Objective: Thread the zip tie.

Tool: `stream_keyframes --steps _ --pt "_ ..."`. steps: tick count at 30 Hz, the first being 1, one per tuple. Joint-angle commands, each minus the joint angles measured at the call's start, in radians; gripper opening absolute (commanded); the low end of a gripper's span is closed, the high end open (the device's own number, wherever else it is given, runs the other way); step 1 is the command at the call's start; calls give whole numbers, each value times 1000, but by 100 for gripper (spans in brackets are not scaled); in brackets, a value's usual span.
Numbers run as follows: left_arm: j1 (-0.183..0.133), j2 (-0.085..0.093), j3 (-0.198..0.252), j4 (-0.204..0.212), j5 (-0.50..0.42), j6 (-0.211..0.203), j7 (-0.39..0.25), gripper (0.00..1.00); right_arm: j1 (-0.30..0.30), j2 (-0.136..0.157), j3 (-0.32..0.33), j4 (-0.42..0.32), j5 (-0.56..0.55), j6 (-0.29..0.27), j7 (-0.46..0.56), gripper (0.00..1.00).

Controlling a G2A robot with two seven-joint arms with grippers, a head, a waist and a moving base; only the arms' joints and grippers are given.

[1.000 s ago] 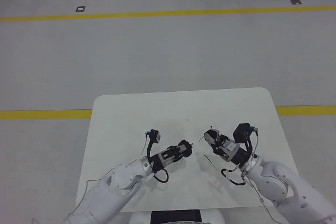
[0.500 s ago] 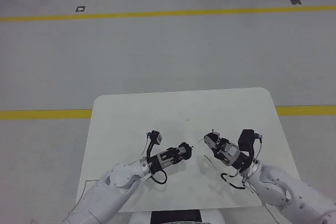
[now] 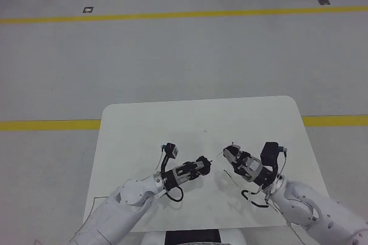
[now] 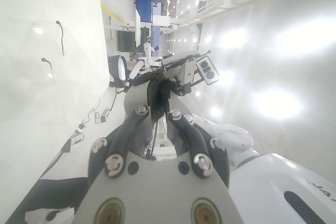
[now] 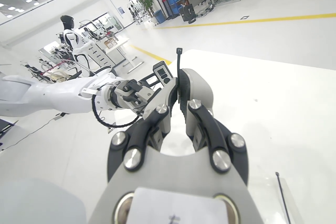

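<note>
We count two grippers, both over the middle of the table (image 3: 141, 128), tips facing each other with a gap between them. The right gripper (image 5: 180, 79) is clamped on one zip tie (image 5: 178, 59). The strap is pinched between the pads and stands roughly upright out of the fingertips, with the head end on top and free. The left gripper (image 4: 157, 87) has its fingers pressed together; we can't tell whether anything sits between the pads. We also see two thin dark strips lying flat on the table, which look like spares: one loose tie (image 4: 62, 38) and a second loose tie (image 4: 49, 66) near it, not touching. From above, one strip lies below the gap between the grippers, toward the near edge. Total is one tie held and at least two loose.
</note>
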State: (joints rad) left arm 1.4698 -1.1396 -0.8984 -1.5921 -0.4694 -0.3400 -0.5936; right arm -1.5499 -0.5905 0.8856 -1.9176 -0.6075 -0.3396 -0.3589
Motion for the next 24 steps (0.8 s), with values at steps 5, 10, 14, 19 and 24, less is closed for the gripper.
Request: stream_keyframes --steps 5,10,14,19,24 --pt "0 0 0 0 0 0 0 0 25 -6 -20 31 -78 0 -51 0" --pt "0 0 0 0 0 0 0 0 75 2 -75 67 -110 0 -133 0" --pt "0 0 0 0 0 0 0 0 128 13 -154 92 -113 0 -212 0" --pt "0 0 0 0 0 0 0 0 216 32 -283 124 -106 0 -308 0" --pt "0 0 0 0 0 0 0 0 331 50 -442 171 -92 0 -411 0"
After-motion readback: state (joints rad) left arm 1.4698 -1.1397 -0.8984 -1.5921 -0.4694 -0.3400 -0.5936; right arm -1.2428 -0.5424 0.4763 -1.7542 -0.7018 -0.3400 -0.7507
